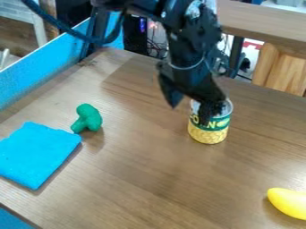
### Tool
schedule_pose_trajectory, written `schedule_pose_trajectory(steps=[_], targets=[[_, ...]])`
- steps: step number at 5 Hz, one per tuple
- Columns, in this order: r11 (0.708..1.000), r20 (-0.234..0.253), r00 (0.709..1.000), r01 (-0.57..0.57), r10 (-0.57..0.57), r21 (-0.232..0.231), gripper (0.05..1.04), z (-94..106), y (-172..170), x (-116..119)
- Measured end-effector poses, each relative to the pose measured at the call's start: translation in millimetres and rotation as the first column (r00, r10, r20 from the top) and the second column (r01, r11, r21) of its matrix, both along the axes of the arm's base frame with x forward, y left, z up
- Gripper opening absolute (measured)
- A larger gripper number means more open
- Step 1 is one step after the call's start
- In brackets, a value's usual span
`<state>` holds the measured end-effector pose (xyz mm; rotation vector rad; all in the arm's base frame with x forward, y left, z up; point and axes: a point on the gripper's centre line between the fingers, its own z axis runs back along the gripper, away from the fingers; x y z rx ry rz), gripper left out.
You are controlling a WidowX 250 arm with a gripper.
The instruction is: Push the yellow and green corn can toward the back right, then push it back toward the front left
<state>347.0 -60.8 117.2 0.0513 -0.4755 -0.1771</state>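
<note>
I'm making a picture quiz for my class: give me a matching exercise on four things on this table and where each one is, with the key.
Things:
1. Can
2. Blue cloth
3. Green toy
4. Yellow object

Places:
A. At the lower right edge
B. Flat at the left edge
C. Upright, right by the gripper
D. Beside the cloth's far corner

Pairs: 1-C, 2-B, 3-D, 4-A

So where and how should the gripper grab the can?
I'd take the can by its upper sides, from above, with the gripper straddling it: it stands upright, and its round wall should suit opposing fingers, if they open wide enough.
</note>
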Motion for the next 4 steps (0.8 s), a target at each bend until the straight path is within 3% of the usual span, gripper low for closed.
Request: schedule_pose_trajectory(steps=[1,2,3,4], targets=[[0.996,0.07,0.997,0.028,-0.034,0.086,1.001,-14.9,1.6,41.9],[0.991,0.189,0.98,0.038,-0.061,0.125,1.001,-1.5,0.0,75.6],[0.994,0.221,0.974,0.013,-0.037,0.111,1.001,-4.8,-2.9,93.7],[0.994,0.245,0.969,0.007,-0.034,0.111,1.001,5.6,-5.6,109.6]])
